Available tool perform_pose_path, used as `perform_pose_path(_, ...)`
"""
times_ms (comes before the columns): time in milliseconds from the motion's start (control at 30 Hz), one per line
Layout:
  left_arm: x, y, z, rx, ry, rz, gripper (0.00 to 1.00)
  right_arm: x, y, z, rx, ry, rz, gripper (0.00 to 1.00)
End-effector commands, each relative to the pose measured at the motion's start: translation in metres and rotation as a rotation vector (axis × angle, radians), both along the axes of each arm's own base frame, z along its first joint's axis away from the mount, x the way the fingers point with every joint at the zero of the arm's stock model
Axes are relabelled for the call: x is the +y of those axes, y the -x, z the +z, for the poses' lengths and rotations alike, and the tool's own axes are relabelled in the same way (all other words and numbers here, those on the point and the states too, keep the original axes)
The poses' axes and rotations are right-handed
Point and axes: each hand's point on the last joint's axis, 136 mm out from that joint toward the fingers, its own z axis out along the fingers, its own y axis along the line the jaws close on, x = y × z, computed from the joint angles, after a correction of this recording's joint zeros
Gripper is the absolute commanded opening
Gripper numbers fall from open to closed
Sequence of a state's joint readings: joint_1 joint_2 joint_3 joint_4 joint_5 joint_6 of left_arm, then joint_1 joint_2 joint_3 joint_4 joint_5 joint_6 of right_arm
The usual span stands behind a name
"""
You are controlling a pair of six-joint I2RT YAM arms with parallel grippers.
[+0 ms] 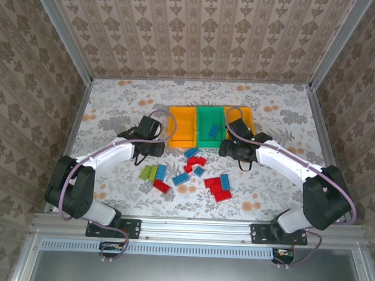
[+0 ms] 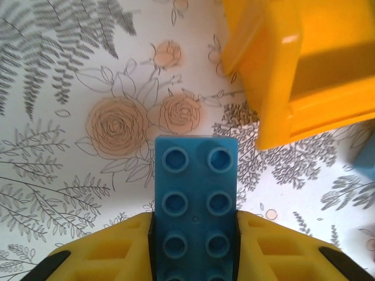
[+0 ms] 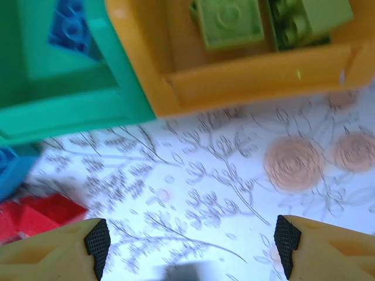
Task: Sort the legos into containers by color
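Now, left pincer (image 2: 193, 240): I see it pinching a blue lego (image 2: 196, 175) by its long sides, studs facing my wrist camera.
Left orange bin (image 1: 183, 131): on the tabletop (image 1: 114, 106), its corner near the held lego, ahead and to the right.
Loose legos (image 1: 218, 187): red, blue and lime green, scattered on the tabletop between my two arms, on the near side of the bins.
Green bin (image 1: 208, 124): middle of the row, set between the two orange ones; a blue brick (image 3: 67, 29) lies inside.
Right orange bin (image 3: 252, 82): holds lime green bricks (image 3: 228, 23).
Right pincer (image 3: 190, 246): spread, nothing between its fingers, over bare tabletop just in front of that bin.
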State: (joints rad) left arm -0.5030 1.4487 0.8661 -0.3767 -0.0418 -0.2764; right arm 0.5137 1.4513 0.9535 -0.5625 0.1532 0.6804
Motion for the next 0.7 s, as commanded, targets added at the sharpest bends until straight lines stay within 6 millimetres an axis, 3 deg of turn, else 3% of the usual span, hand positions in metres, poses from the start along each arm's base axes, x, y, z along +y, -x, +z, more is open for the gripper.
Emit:
perform_pose_path(0, 0.003, -0.006, 0.027, -0.048, 0.039, 0.066, 0.34, -0.011, 0.017, -0.003, 0.018, 0.021, -0.024, 0.77)
perform_pose_path(200, -0.025, -0.022, 0.071, -0.156, 0.183, 0.042, 0.34, -0.013, 0.034, -0.008, 0.027, 0.000, -0.029, 0.77)
perform_pose_path(500, -0.125, -0.033, 0.109, -0.205, 0.345, -0.243, 0.34, 0.003, 0.060, -0.023, 0.046, -0.053, -0.001, 0.76)
perform_pose_path(667, -0.177, -0.040, 0.114, -0.185, 0.392, -0.368, 0.34, 0.017, 0.066, -0.033, 0.085, -0.083, 0.041, 0.76)
